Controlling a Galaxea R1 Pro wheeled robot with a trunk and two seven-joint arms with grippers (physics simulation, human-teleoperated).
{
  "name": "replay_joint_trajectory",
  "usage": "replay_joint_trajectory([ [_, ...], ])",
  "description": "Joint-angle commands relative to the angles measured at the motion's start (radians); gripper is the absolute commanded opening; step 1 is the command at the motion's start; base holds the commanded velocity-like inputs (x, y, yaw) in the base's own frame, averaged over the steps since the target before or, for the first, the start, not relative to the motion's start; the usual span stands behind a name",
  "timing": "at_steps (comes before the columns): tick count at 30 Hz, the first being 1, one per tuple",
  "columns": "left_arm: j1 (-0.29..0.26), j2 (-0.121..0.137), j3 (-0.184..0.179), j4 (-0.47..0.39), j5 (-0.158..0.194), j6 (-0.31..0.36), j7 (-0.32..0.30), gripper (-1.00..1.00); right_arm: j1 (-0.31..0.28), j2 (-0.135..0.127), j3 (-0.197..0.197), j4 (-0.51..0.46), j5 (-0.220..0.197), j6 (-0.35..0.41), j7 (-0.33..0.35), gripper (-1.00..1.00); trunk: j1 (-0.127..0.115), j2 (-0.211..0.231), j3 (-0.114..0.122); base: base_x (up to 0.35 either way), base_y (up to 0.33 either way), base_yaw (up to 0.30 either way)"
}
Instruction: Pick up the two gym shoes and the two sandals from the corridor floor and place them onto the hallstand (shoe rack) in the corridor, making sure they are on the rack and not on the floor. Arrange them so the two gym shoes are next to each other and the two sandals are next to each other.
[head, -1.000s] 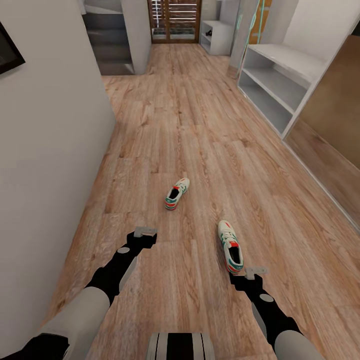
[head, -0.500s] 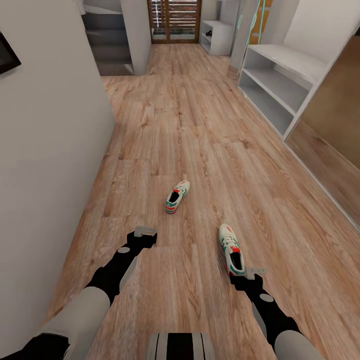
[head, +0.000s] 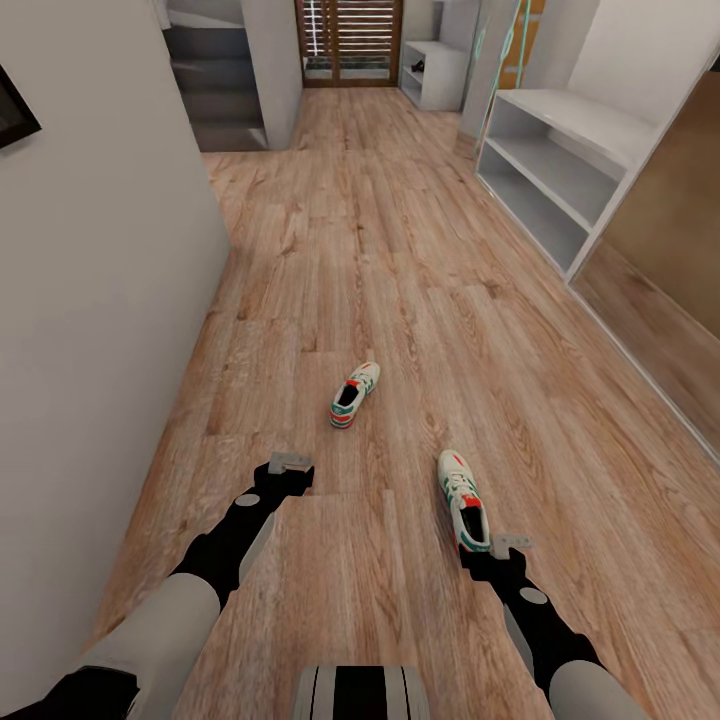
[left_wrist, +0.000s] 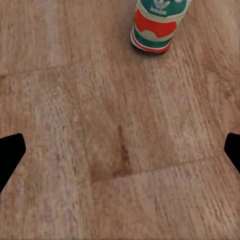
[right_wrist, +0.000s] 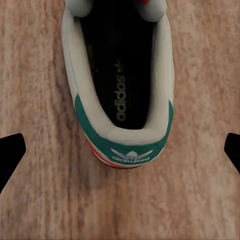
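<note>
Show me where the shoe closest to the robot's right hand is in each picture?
Head view: the near shoe lies low and right of middle, heel just ahead of the right tool.
Right wrist view: the same shoe sits at the top middle, heel opening facing the camera.
Left wrist view: the shoe there is the far shoe, not this one.
Shared landmark: the wood floor.

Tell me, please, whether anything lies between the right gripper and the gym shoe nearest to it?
Nothing visible does. The right gripper hovers just behind the heel of the nearer gym shoe, fingers spread; the right wrist view shows bare corridor floor around that heel. The other gym shoe lies apart, ahead of the left gripper.
</note>
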Motion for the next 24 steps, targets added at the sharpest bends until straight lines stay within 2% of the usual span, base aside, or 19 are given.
replay_joint_trajectory([
  [1,0.000,0.000,-0.002,-0.002,-0.002,0.006,0.001,1.00,-0.001,0.001,-0.009,0.000,0.006,-0.003,0.007,1.00,0.000,0.000,-0.001,0.002,0.000,0.000],
  [12,0.000,0.001,-0.002,-0.003,-0.003,0.005,0.000,1.00,0.000,0.000,-0.009,0.002,0.006,-0.010,0.005,1.00,0.000,0.000,-0.001,0.000,0.000,0.000],
  [16,0.000,0.001,-0.002,-0.003,-0.003,0.005,-0.001,1.00,0.002,0.000,-0.009,0.004,0.007,-0.074,0.005,1.00,0.000,0.000,-0.001,0.000,0.000,0.000],
  [17,0.000,0.002,-0.002,-0.003,-0.003,0.005,-0.001,1.00,0.002,0.000,-0.009,0.006,0.007,-0.126,0.006,1.00,0.000,0.000,-0.001,0.000,0.000,0.000],
  [19,0.000,0.002,-0.002,-0.003,-0.003,0.005,-0.001,1.00,0.002,0.000,-0.009,0.006,0.008,-0.156,0.006,1.00,0.000,0.000,-0.001,0.000,0.000,0.000],
  [24,0.000,0.002,-0.002,-0.003,-0.002,0.004,-0.002,1.00,0.002,0.000,-0.009,0.007,0.008,-0.211,0.006,1.00,0.002,-0.001,-0.020,0.000,0.000,0.000],
])
